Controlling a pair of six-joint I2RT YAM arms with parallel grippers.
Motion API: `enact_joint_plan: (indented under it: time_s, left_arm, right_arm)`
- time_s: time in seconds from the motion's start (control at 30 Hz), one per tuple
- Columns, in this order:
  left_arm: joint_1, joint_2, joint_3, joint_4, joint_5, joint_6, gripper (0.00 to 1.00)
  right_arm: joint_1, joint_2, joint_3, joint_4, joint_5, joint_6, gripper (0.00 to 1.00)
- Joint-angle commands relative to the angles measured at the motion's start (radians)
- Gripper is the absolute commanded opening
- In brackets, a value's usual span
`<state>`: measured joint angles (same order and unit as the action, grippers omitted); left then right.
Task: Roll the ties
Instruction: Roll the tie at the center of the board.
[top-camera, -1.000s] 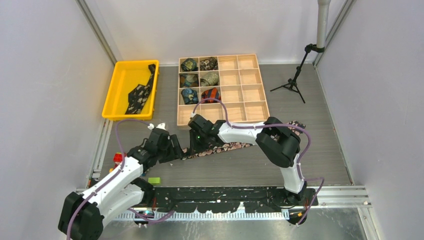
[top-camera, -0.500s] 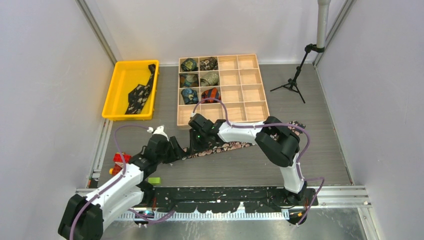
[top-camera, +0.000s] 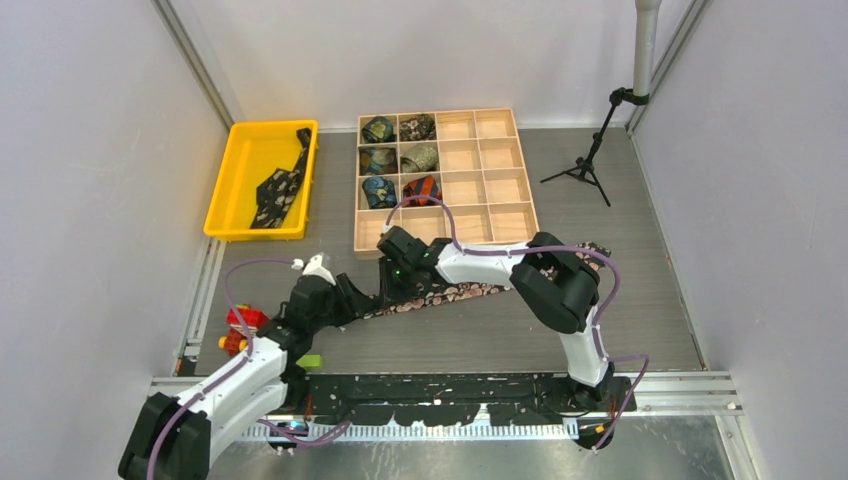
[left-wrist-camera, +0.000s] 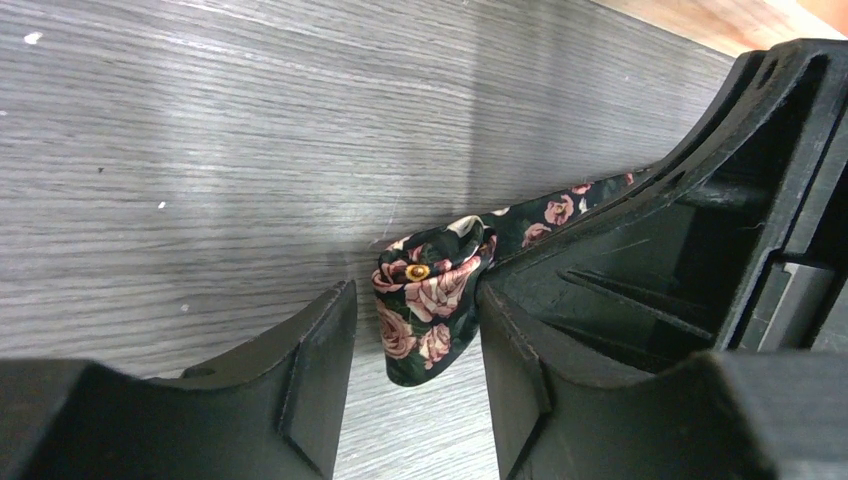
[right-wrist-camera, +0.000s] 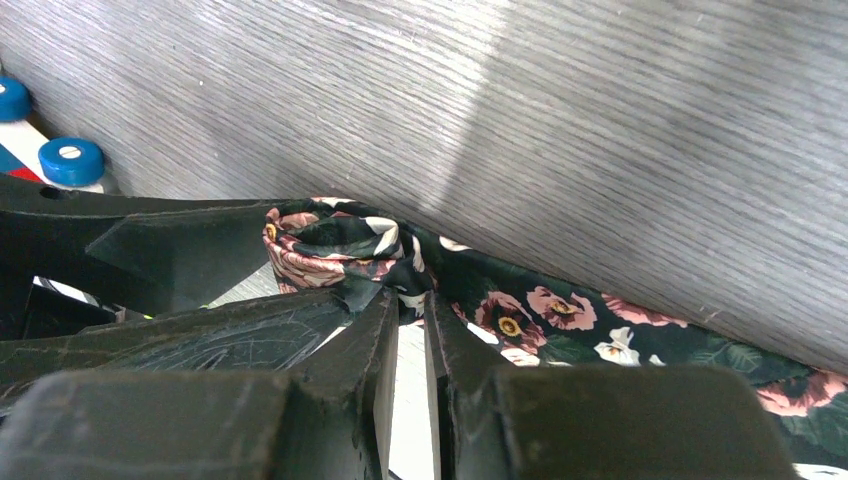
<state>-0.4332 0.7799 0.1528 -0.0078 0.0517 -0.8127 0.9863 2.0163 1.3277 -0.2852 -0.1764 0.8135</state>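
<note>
Step in hand: the first turns of the roll were being formed at the narrow end of the floral tie (top-camera: 450, 293). This was judged an early stage for this tie.
Floral tie: it was laid flat on the table (top-camera: 620, 310), stretched across the space just in front of the wooden box (top-camera: 490, 190), with most of its length unrolled.
Coil (left-wrist-camera: 425, 300): a small, loose curl was seen at the tie's end, standing on the table, with the flat remainder trailing away from it.
Left gripper (left-wrist-camera: 412, 300): its jaws were held apart and set on either side of the coil. One of the fingers (left-wrist-camera: 520, 330) was touching the fabric and the other was separated from it by a narrow gap, so nothing was clamped.
Right gripper (right-wrist-camera: 410, 300): its jaws were drawn nearly together, and the fabric right beside the coil appeared to be pinched at their tips.
Other ties: six rolled ties (top-camera: 420, 158) were stored in compartments of the wooden box, and a black tie (top-camera: 275, 190) was left unrolled in the yellow tray (top-camera: 240, 170).
Next move: a firm closing of the left jaws on the coil was judged to be needed. After that the coil would have to be turned along the tie while the fabric was held taut by the right pinch.
Risk: the curl was judged loose enough to spring open if it were let go too soon.
</note>
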Motion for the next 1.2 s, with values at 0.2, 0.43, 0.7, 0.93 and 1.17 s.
enact_joint_plan:
  time_s: [0.2, 0.43, 0.7, 0.93, 1.17]
  left_arm:
    - [0.021, 0.095, -0.039, 0.208, 0.057, -0.034, 0.4]
    - [0.022, 0.047, -0.014, 0.133, 0.036, -0.033, 0.27]
    - [0.022, 0.047, 0.103, -0.107, 0.016, 0.008, 0.12]
    - [0.022, 0.092, 0.212, -0.272, 0.007, 0.068, 0.09]
    - [0.021, 0.134, 0.315, -0.425, -0.027, 0.129, 0.07]
  right_arm:
    - [-0.005, 0.01, 0.03, 0.005, 0.009, -0.018, 0.21]
    - [-0.011, -0.001, 0.045, -0.013, 0.001, -0.026, 0.21]
    - [-0.028, -0.07, 0.101, -0.025, -0.085, -0.026, 0.27]
    - [-0.065, -0.093, 0.127, -0.125, -0.027, -0.083, 0.28]
    - [-0.051, -0.091, 0.085, -0.059, -0.075, -0.047, 0.25]
